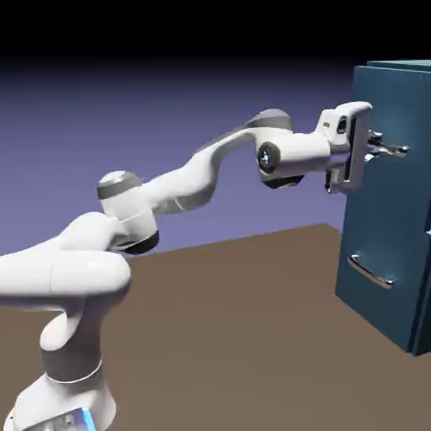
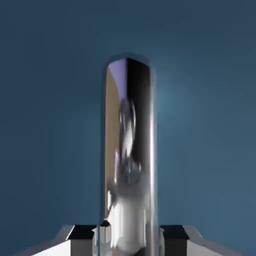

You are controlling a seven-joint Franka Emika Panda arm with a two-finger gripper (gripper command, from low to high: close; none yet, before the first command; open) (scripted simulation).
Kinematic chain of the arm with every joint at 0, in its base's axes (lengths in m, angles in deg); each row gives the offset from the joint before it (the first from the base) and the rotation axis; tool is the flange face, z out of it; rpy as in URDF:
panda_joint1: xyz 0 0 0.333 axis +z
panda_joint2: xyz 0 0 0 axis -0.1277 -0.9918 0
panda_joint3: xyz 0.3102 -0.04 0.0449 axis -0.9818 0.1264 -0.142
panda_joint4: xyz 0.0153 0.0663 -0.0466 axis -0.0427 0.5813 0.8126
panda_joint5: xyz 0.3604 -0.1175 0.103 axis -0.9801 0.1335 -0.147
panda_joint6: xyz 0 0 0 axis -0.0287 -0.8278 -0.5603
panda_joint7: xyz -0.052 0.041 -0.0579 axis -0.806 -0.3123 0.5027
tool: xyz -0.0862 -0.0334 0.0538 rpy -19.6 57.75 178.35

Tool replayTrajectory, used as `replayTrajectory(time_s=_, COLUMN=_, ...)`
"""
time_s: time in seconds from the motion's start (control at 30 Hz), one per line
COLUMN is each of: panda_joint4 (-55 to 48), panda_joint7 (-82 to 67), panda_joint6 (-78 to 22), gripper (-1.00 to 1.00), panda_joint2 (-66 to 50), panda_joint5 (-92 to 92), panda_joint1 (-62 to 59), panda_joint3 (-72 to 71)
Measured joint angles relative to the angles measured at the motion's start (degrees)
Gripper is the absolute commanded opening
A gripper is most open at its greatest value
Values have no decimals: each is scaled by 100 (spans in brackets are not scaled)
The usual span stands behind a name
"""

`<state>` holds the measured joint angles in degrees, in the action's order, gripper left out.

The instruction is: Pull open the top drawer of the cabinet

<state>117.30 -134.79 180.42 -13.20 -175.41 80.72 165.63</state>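
"One white arm [image 1: 189, 181] of mine reaches rightward. What comes next, left to right?"

"Two bar handles: the lower handle [image 1: 370, 272], untouched, then the upper handle [image 2: 128, 150]."

"And your fingers?"

"Both of my gripper's fingers [image 1: 389, 150] are narrowed around that upper handle, one on each side, so a pull should bring its drawer out."

"Where's that drawer?"

"At the exterior view's right, the top drawer [image 1: 379, 88] sits above the lower handle, in one teal-blue cabinet [image 1: 404, 63]."
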Motion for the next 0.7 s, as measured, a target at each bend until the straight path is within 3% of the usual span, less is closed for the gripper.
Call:
replayTrajectory(time_s=0.57, panda_joint4=3529, panda_joint7=-193, panda_joint6=-853, gripper=-100, panda_joint2=-568, panda_joint5=964, panda_joint1=2727, panda_joint3=615)
replayTrajectory(time_s=0.6, panda_joint4=3591, panda_joint7=-188, panda_joint6=-859, gripper=100, panda_joint2=-587, panda_joint5=997, panda_joint1=2784, panda_joint3=634)
replayTrajectory(time_s=0.7, panda_joint4=3757, panda_joint7=-228, panda_joint6=-820, gripper=100, panda_joint2=-589, panda_joint5=1100, panda_joint1=2991, panda_joint3=708)
